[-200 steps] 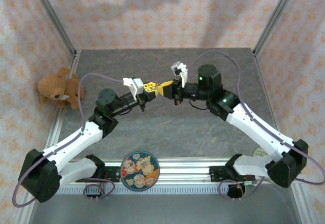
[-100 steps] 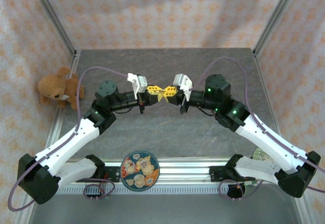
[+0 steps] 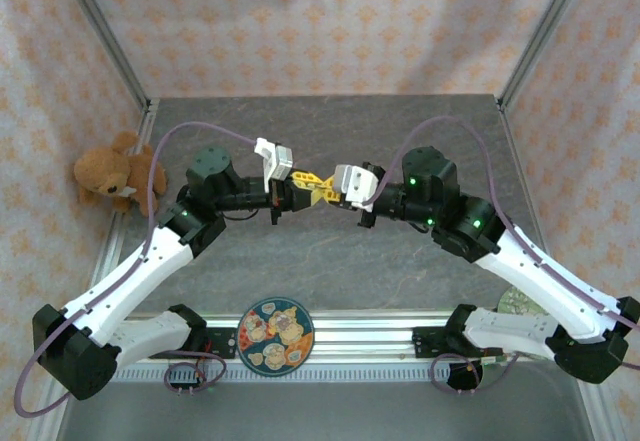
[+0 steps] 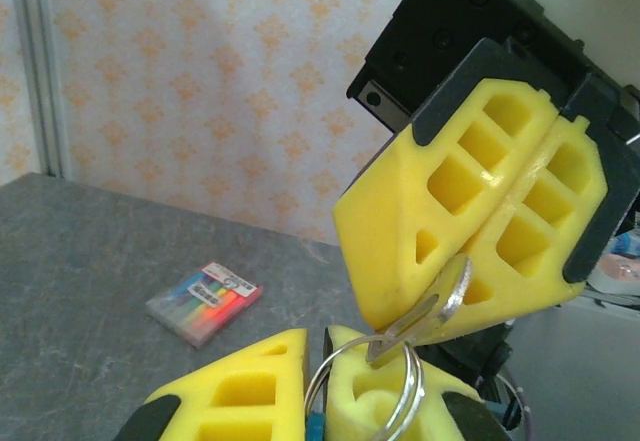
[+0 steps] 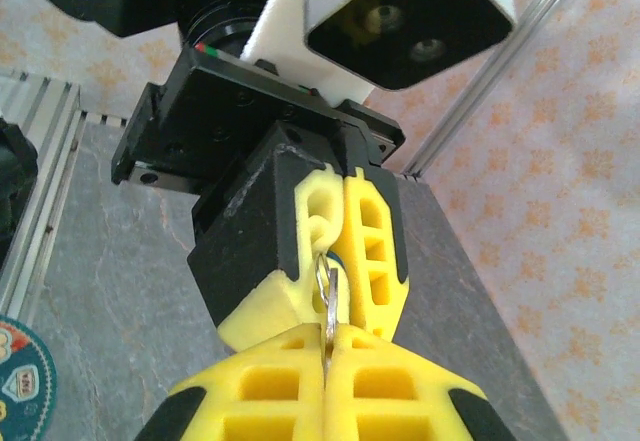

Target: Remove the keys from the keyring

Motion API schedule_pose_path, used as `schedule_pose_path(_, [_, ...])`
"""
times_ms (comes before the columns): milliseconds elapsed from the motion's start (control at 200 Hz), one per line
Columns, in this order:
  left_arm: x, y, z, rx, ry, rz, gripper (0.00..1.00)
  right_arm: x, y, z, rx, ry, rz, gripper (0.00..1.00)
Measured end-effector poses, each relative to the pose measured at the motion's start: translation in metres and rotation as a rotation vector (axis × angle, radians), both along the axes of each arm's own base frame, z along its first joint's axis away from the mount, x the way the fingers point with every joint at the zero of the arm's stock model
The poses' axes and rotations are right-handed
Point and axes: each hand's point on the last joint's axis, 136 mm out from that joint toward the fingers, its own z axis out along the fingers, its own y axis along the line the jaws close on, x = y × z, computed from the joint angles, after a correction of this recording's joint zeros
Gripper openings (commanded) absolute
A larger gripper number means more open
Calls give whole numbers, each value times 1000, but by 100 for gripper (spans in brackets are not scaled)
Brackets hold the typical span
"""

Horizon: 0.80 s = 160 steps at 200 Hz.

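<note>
From above, your two arms meet in the air over the middle of the counter (image 3: 330, 261). The left end effector (image 3: 298, 182) and the right end effector (image 3: 327, 192) are tip to tip. A teddy bear (image 3: 110, 176) sits by the left wall, well away from them.

From the left wrist, the left end effector is pinched on the keyring (image 4: 408, 391). A bit of its blue tag peeks out low between the yellow pads. The right end effector is squeezed tight on the key (image 4: 442, 304). The key's lower end sits right at the ring, so I think it is not off yet. A small bright pack (image 4: 203, 301) lies on the counter behind.

From the right wrist, you see the key edge-on, a thin silver line running between your own pads and the other pair.

Be careful here. The key is thin and smooth, and only a little of it is held. If you pull straight apart, it could slide out of the soft pads and drop. A hard tug could also yank the ring free on the other side. A bad twist might bend the ring open or jam the key.
</note>
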Motion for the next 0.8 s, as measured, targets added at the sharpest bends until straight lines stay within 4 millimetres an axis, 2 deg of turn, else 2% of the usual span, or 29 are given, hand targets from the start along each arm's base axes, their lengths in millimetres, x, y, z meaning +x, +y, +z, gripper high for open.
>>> schedule_pose_path(420, [-8,-1,0,14,44,-96,0,-12,3,2,-148,-80,-9,0])
schedule_pose_path(586, [-7,2,0,21,64,-95,0,-10,8,3,-186,-117,-17,0])
schedule_pose_path(801, [-4,10,-10,52,102,-80,0,-6,18,-3,-230,-134,-10,0])
